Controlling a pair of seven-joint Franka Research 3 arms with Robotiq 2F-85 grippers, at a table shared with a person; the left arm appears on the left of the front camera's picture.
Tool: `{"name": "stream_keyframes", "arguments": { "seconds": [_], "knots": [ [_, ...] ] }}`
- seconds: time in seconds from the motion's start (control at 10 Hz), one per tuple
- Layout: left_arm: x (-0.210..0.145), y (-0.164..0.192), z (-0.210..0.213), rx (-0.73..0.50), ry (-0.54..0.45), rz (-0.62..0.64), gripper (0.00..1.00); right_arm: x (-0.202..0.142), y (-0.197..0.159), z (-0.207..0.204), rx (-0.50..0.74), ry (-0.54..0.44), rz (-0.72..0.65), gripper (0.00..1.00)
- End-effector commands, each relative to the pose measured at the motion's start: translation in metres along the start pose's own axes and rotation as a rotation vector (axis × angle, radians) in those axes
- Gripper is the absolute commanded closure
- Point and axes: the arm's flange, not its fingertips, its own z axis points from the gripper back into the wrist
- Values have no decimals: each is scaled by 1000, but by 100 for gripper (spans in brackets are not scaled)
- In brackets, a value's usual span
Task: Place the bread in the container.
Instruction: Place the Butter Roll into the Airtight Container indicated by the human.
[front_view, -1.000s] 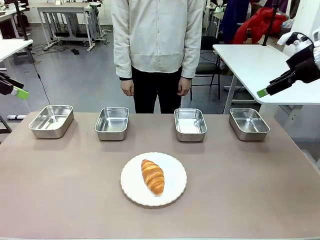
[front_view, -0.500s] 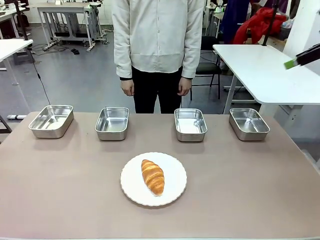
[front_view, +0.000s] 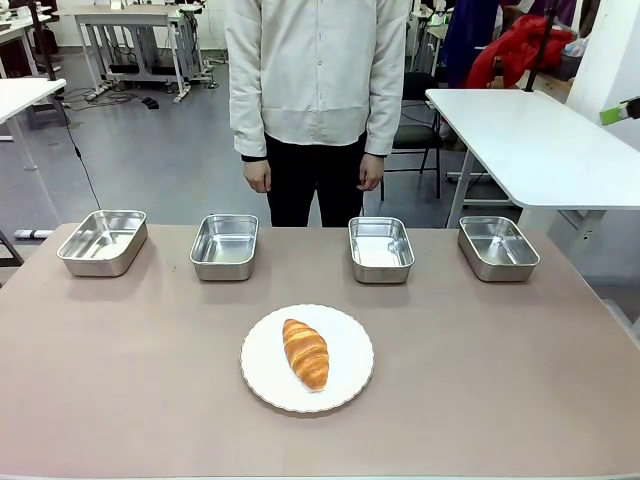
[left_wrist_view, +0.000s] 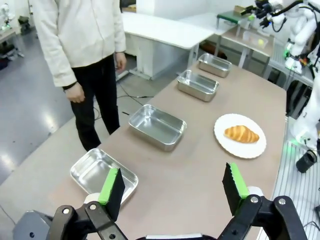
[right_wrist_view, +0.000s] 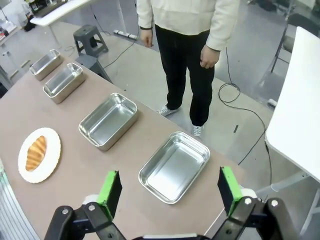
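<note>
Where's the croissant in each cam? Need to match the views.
Front view: bread lower centre, lying on the white plate.
Left wrist view: bread right of centre, about mid-height, on the white plate.
Right wrist view: bread near the left edge, below mid-height, on the white plate.
Shared landmark: the white plate under it.

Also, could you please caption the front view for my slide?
Croissant on a plate, four empty pans behind it, person standing beyond.
</note>
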Motion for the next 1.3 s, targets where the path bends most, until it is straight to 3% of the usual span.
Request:
{"name": "stream_keyframes", "arguments": {
  "seconds": [0.0, 0.5, 1.2],
  "knots": [
    [2, 2, -5, 16, -2, -15, 0, 4, -7, 2, 10, -25, 14, 0],
    [-6, 9, -8, 45, 61, 26, 0, 0, -4, 3, -11, 2, -15, 0],
    [-7, 7, -4, 21, 29, 25, 0, 0, -4, 3, -11, 2, -15, 0]
  ]
}}
